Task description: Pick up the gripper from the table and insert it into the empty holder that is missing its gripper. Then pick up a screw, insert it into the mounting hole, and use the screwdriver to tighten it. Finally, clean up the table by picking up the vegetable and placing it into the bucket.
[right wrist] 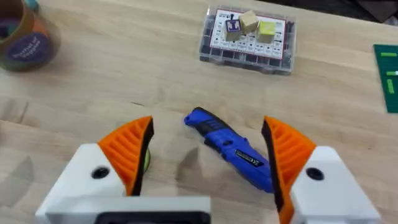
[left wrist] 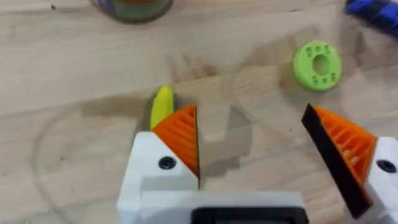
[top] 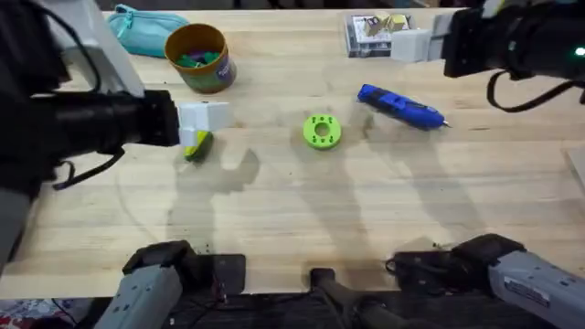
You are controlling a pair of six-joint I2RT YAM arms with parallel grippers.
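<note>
The vegetable, a small yellow corn cob (top: 196,146) with green husk, lies on the table at the left. My left gripper (top: 207,117) hovers just above it, open. In the left wrist view the corn (left wrist: 163,106) sits beside one orange-padded finger (left wrist: 181,134), outside the gap of the left gripper (left wrist: 250,112). The blue screwdriver (top: 400,106) lies right of centre. My right gripper (right wrist: 208,121) is open above the screwdriver (right wrist: 233,149). The mustard bucket (top: 196,57) stands at the back left. A loose gripper, an empty holder and a loose screw are out of view.
A round green disc with holes (top: 321,131) lies mid-table between corn and screwdriver. A teal pouch (top: 142,29) rests behind the bucket. A clear parts box (top: 370,32) sits at the back right, near the right gripper (top: 411,44).
</note>
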